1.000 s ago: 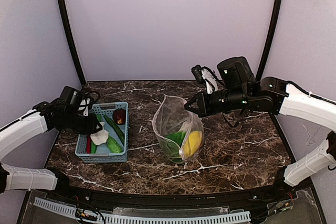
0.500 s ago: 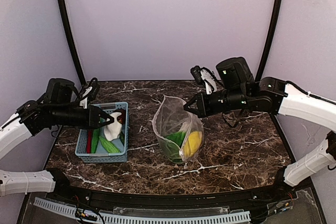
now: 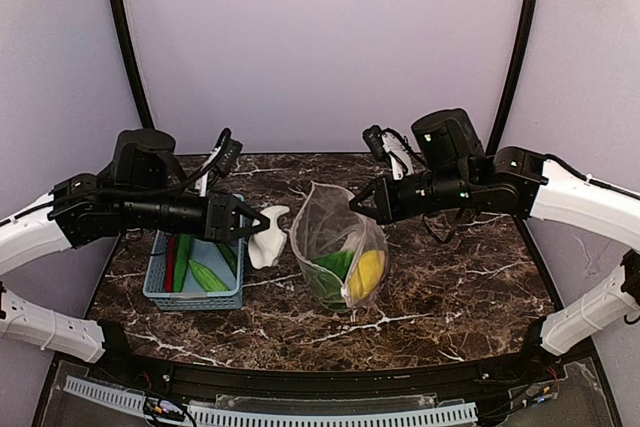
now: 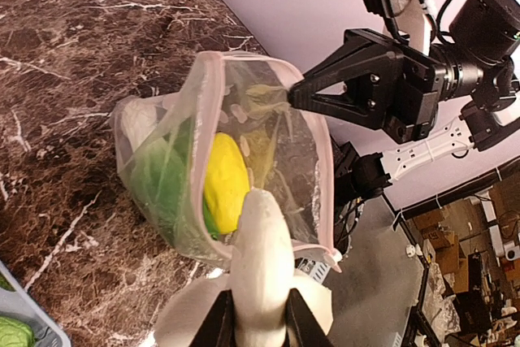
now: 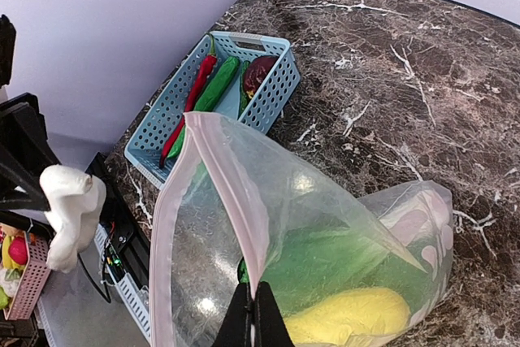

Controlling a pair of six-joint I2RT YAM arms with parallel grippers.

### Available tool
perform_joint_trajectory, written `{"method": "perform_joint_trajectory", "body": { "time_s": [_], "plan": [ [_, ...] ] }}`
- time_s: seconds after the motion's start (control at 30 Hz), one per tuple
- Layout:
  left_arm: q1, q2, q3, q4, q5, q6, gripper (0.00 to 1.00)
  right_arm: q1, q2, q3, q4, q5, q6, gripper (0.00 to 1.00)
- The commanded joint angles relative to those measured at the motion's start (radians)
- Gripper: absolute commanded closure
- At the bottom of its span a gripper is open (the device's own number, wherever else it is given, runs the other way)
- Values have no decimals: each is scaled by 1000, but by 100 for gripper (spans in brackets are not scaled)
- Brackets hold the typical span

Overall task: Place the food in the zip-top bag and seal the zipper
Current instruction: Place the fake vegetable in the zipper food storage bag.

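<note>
**White piece poised at the held-open bag**

On the left of the tabletop (image 3: 450, 277), the basket (image 3: 193, 300) holds the red chilli (image 3: 168, 262) and green long pieces (image 3: 208, 275), not yet bagged. The left arm (image 3: 130, 212) has its jaws clamped on the white piece (image 3: 268, 244), which hangs in the air between basket and bag, lined up with the mouth. The bag (image 3: 330, 232) stands with the leafy bunch (image 3: 335, 265) and yellow piece (image 3: 368, 272) inside. The right arm (image 3: 470, 187) has its jaws pinched together on the zipper (image 5: 223, 160), lifting the rim so the mouth gapes for loading. Sealing likely comes last.

High rear overview; two close wrist views from opposite sides, zip-top bag (image 3: 322, 227) common.
</note>
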Motion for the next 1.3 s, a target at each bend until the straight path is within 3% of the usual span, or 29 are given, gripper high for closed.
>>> {"method": "perform_joint_trajectory", "body": {
  "time_s": [0.0,0.17,0.4,0.73,1.27],
  "plan": [
    [-75,75,80,72,-46,-13,80,8,-16,7,34,-4,14,100],
    [-123,151,136,132,-45,-20,81,8,-21,2,35,-9,18,100],
    [-124,251,184,127,-93,-71,83,8,-41,-15,38,-6,25,100],
    [-123,303,195,242,-172,-52,83,9,-43,-19,48,-12,32,100],
    [-128,369,140,147,-171,-54,83,8,-21,14,43,-3,15,100]
  ]
}}
